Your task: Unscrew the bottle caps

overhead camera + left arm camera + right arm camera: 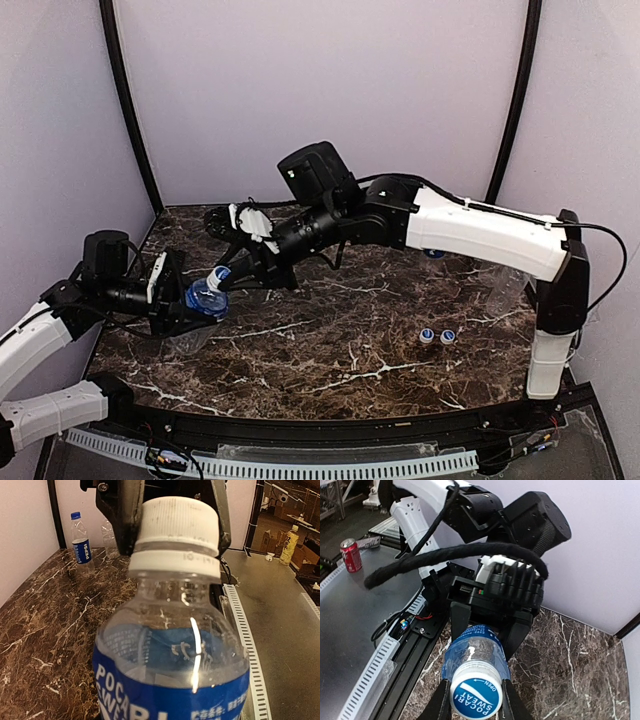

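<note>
My left gripper (188,302) is shut on a clear bottle with a blue Pocari Sweat label (206,297), holding it tilted above the table's left side. The bottle fills the left wrist view (170,680). Its white-and-blue cap (475,698) is on the neck. My right gripper (475,702) is shut on this cap (177,522), one finger (436,705) on each side. Two loose caps (427,336) (447,336) lie on the table at the right. A Pepsi bottle (80,540) with a blue cap and a plain clear bottle (107,535) stand beyond.
The right arm (480,230) reaches across the back of the marble table (340,350). A plain clear bottle (505,288) stands near the right arm's base. Something clear (185,340) lies below the left gripper. A perforated rail (247,645) runs along the near table edge.
</note>
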`<state>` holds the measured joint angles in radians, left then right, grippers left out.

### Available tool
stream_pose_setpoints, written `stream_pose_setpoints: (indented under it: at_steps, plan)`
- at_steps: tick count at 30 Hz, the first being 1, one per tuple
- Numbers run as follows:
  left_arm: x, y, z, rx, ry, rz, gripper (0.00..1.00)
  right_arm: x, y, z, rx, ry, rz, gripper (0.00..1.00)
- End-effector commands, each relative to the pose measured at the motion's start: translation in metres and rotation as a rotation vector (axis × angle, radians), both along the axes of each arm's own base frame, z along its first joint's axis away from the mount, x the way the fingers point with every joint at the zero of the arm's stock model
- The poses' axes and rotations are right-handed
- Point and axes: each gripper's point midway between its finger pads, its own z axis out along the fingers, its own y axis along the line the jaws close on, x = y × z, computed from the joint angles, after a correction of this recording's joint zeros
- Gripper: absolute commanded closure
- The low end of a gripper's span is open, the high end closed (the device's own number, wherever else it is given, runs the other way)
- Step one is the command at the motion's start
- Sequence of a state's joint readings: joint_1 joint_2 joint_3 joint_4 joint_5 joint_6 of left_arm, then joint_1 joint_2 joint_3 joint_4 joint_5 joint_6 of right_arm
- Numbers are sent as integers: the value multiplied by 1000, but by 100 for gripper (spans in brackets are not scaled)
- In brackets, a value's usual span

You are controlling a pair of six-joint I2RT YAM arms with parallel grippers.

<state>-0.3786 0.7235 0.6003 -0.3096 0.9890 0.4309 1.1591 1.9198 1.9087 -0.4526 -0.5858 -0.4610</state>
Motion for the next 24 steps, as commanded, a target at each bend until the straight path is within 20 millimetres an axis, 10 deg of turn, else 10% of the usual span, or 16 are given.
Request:
stream_pose_setpoints:
  at_steps: [1, 5, 6, 14, 24]
  plan:
    - [-12, 1, 10, -49, 51, -43, 68, -20, -19, -16, -86, -141, 149, 98]
    - [-5, 1, 10, -38, 39, -11, 69, 11, -8, -14, -97, -176, -22, 5]
    - [2, 3, 8, -28, 31, 28, 70, 21, -3, -9, -95, -166, -87, 2]
    - [55, 16, 11, 2, -98, 300, 72, 58, 10, 55, 62, 264, -419, 3]
    - [70, 24, 11, 22, -142, 387, 72, 76, 27, 30, 31, 524, -560, 32]
